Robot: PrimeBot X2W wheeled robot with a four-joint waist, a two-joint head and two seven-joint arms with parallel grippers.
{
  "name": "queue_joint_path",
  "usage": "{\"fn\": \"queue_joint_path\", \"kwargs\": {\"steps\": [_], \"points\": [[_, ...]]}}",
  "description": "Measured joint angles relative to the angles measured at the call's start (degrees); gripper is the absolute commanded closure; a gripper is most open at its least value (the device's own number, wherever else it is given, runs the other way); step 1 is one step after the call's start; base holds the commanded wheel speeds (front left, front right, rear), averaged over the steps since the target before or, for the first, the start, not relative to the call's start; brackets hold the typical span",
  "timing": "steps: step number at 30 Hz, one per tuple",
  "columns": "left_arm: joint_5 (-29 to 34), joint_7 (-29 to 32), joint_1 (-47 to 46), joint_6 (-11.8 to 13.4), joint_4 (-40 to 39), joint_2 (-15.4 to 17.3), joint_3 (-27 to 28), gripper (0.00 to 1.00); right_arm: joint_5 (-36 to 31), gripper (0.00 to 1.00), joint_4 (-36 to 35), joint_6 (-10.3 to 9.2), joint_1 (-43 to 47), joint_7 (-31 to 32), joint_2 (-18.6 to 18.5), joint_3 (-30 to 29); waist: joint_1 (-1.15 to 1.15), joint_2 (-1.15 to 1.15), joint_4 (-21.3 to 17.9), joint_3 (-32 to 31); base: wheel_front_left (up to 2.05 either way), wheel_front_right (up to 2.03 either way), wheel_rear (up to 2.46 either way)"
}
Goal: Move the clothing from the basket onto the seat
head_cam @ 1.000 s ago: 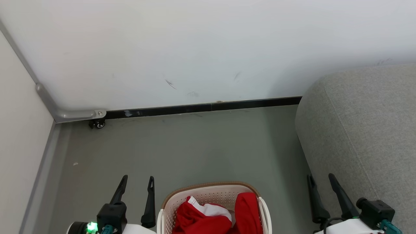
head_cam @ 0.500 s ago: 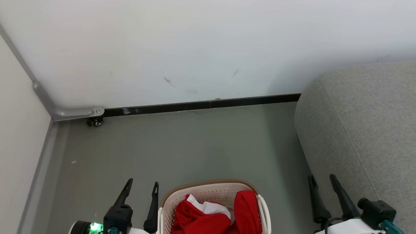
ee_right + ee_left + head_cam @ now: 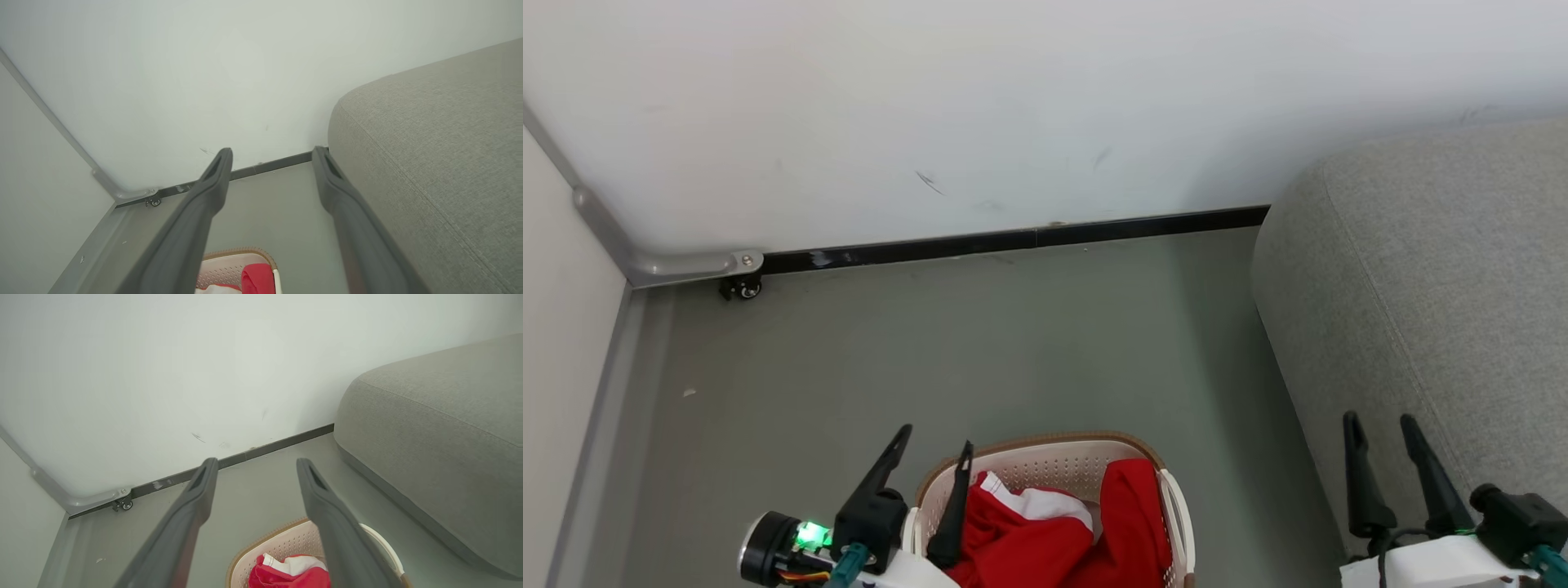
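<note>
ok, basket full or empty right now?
Not empty: red clothing lies bunched inside the basket; none on the visible part of the seat.

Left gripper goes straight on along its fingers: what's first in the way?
Nothing near, it seems. The open left gripper aims over the far rim of the cream-white perforated plastic basket, toward bare grey floor and the black skirting strip under the white wall. Depth is unclear.
</note>
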Motion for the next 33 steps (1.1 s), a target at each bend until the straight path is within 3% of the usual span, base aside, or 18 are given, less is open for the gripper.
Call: {"fn": "queue_joint_path", "kwargs": {"steps": [10,33], "points": [[0.5,0.0,-2.4,-2.0,4.0,-1.4,-2.7,0.00,-0.1,0.00,-3.8,0.00,0.0,-0.1,0.0,-2.2,0.00,0.00,-1.6,3.1,0.00,0.00,0.00],[4.6,-0.1,-10.9,-2.4,15.8,-1.4,-5.0,0.00,1.5,0.00,-10.7,0.00,-5.6,-0.1,0.0,0.5,0.00,0.00,-7.0,15.4,0.00,0.00,0.00]]}}
